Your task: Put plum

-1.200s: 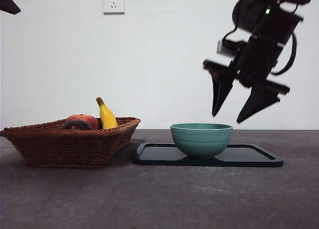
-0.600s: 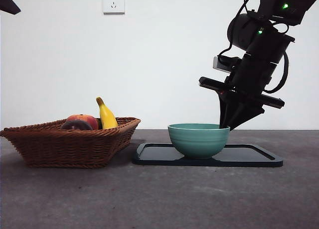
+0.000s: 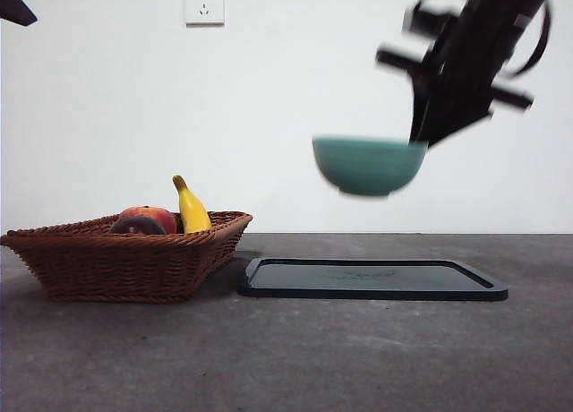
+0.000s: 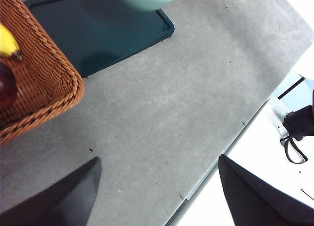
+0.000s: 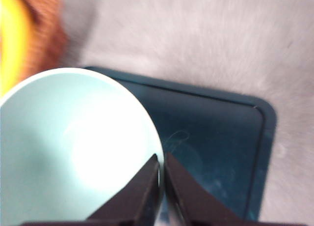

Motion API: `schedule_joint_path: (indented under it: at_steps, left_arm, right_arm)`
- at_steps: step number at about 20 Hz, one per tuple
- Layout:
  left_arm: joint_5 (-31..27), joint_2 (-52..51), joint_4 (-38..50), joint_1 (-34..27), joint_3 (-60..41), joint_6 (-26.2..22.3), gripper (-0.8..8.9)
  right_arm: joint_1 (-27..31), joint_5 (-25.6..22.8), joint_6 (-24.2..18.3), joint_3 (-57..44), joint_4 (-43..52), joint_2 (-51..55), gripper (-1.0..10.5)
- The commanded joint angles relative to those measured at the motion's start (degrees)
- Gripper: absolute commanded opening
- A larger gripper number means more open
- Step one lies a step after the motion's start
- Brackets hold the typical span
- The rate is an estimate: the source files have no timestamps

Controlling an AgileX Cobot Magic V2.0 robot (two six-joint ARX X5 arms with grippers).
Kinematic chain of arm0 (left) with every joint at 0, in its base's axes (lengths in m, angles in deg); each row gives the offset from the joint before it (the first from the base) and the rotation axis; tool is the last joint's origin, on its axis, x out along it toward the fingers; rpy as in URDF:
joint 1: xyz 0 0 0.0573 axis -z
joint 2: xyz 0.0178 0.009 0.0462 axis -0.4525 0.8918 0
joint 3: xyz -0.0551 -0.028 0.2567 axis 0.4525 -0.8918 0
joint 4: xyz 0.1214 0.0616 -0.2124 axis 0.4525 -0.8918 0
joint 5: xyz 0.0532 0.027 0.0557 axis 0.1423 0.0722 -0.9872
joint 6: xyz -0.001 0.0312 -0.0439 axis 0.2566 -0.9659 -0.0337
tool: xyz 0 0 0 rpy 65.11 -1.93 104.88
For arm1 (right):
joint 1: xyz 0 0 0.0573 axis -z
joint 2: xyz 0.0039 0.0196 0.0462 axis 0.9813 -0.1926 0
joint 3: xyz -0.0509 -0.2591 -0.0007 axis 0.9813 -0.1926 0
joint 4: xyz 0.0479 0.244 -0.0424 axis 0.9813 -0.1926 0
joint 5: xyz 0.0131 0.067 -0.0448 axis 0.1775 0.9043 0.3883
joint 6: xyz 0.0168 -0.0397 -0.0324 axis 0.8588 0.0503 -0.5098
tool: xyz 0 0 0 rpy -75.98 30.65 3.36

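Fruit in basket (image 3: pixel 125 264), left of tray (image 3: pixel 372 279).

light: bright, even | blur: bowl (image 3: pixel 369 165) + right arm, motion | right wrist pic soft, washed out

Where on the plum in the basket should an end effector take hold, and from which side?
Grip the plum across its round body, coming from above: the wicker basket wall hides its sides and the peach sits close against it. The right end effector is busy holding the green bowl by its rim; the left end effector hangs open.
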Motion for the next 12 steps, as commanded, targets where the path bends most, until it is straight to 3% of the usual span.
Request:
schedule_joint_path:
  at_steps: [1, 7, 12]
  left_arm:
    - [0.24, 0.33, 0.46, 0.17, 0.48, -0.61, 3.74]
    - [0.24, 0.33, 0.42, 0.17, 0.48, -0.63, 3.74]
    - [0.22, 0.33, 0.44, 0.17, 0.48, -0.63, 3.74]
  right_arm:
    - [-1.03, 1.27, -2.21, 1.14, -3.54, 4.44, 0.1]
    - [-6.34, 1.07, -4.09, -0.15, -13.79, 17.57, 0.1]
    - [-11.41, 0.81, -3.91, -10.82, -11.02, 24.39, 0.1]
